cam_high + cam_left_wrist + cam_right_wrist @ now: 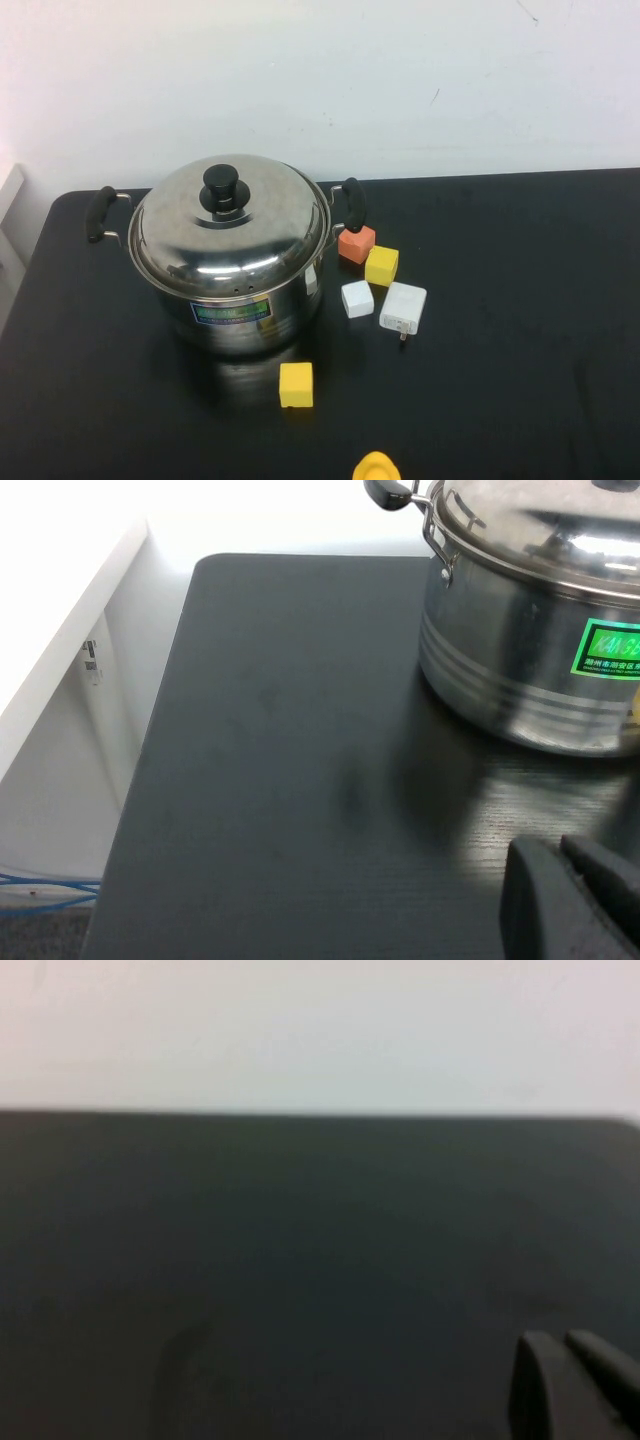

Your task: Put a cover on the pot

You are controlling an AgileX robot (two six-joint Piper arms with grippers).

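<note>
The steel pot [245,318] with two black side handles and a blue-green label stands at the left middle of the black table. The domed steel lid [229,232] with a black knob [221,187] sits on the pot, covering it. The pot also shows in the left wrist view [520,670]. My left gripper [562,880] is shut and empty, low over the table on the near side of the pot, apart from it. My right gripper [565,1370] is shut and empty over bare table. Neither gripper shows in the high view.
To the right of the pot lie an orange block [356,243], a yellow block [381,265], a white block [357,298] and a white charger plug [403,308]. Another yellow block [296,385] lies in front of the pot. A yellow object [377,467] sits at the front edge.
</note>
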